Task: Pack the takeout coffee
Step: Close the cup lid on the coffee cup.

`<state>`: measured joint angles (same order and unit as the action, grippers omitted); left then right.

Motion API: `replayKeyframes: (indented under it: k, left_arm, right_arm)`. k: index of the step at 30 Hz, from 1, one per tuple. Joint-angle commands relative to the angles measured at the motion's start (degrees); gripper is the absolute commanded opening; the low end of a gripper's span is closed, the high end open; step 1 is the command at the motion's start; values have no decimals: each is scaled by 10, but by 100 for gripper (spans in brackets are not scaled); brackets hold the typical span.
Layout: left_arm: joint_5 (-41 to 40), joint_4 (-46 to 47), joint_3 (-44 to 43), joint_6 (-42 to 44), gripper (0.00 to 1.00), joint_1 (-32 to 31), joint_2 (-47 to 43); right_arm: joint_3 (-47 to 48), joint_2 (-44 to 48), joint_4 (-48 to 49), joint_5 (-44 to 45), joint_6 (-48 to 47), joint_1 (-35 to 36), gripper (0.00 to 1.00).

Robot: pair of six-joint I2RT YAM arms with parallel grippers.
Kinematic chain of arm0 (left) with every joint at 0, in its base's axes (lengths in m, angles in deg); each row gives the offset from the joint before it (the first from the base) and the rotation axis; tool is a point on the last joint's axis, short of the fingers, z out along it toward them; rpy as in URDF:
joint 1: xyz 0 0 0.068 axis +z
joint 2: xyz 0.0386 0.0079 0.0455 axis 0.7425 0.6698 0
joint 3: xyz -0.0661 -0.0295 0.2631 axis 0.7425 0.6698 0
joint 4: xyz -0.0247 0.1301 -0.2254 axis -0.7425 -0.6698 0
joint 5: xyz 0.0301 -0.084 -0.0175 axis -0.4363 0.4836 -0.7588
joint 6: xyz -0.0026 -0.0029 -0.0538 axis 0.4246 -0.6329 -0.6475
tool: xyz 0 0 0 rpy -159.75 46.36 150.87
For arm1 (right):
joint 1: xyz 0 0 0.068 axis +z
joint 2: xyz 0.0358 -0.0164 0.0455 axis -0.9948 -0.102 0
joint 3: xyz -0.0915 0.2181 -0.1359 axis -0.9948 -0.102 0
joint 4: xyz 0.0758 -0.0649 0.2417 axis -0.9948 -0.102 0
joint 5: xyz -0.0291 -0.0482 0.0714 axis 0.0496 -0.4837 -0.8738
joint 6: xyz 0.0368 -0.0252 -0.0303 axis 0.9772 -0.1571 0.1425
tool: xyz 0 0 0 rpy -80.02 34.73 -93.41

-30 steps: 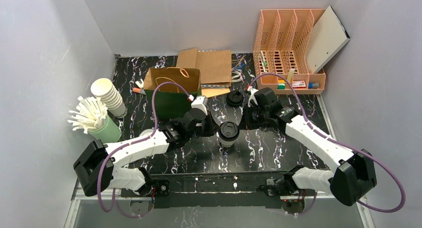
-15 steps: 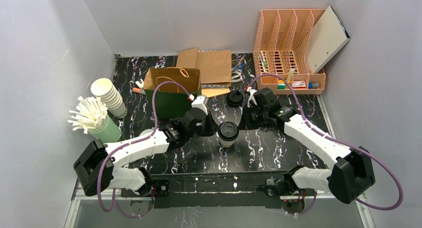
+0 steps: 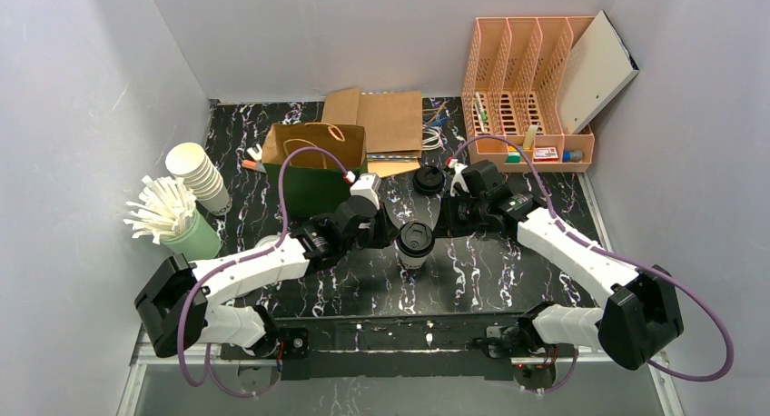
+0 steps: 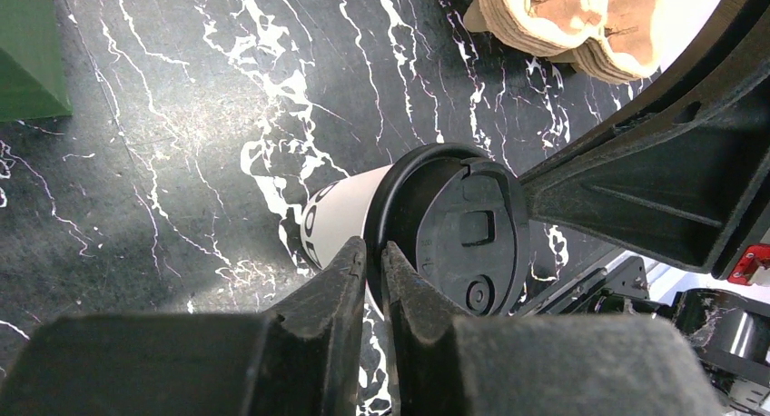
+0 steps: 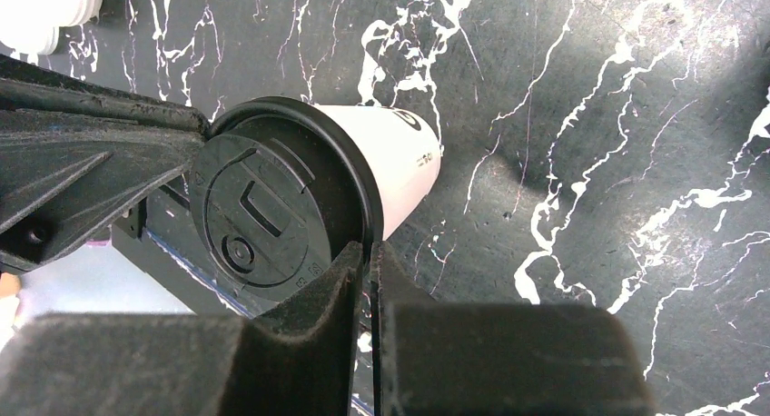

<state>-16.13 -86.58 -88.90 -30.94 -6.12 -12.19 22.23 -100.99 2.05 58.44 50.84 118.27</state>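
A white takeout coffee cup [image 3: 416, 254] with a black lid [image 3: 417, 235] stands upright at the table's middle. My left gripper [image 3: 394, 231] is shut, its tips at the lid's left rim. My right gripper [image 3: 442, 222] is shut, its tips at the lid's right rim. In the left wrist view the shut gripper [image 4: 372, 249] sits over the edge of the lid [image 4: 463, 234]. In the right wrist view the shut gripper [image 5: 368, 251] sits over the opposite edge of the lid [image 5: 272, 212]. A green paper bag [image 3: 313, 171] stands open behind the left arm.
A loose black lid [image 3: 428, 180] lies behind the cup. Brown paper bags [image 3: 386, 121] lie flat at the back. A pink organiser [image 3: 527, 89] stands back right. Stacked white cups [image 3: 200, 175] and a green cup of straws [image 3: 177, 218] are at left. Cardboard carriers [image 4: 563, 16] lie nearby.
Almost nothing: the right arm has shifted slightly left. Both shut grippers stay at the lid's rim and the cup has shifted slightly left.
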Motion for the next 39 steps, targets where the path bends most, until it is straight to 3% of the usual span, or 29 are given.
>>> replayKeyframes:
  k: [1, 13, 23, 28, 34, 39]
  left_arm:
    - [-14, -29, -1, 14, 13, 2, 7]
    - [2, -72, -23, 16, 22, 2, 3]
    - [-15, -60, 8, -17, 7, 2, -13]
    - [-37, -62, 13, -13, 1, 2, -21]
    - [-45, -73, 9, 0, 5, 2, -15]
    - [-48, -73, 12, 5, 5, 2, -9]
  right_arm:
    - [-5, -9, -3, -4, -10, 1, 17]
    - [-2, -5, -2, -6, -8, 1, 17]
    - [3, -2, -1, -11, -4, 1, 17]
    - [10, 0, -6, -16, -3, 0, 24]
    - [16, 5, -10, -22, -3, 0, 27]
    - [5, 10, -2, -25, 0, 0, 17]
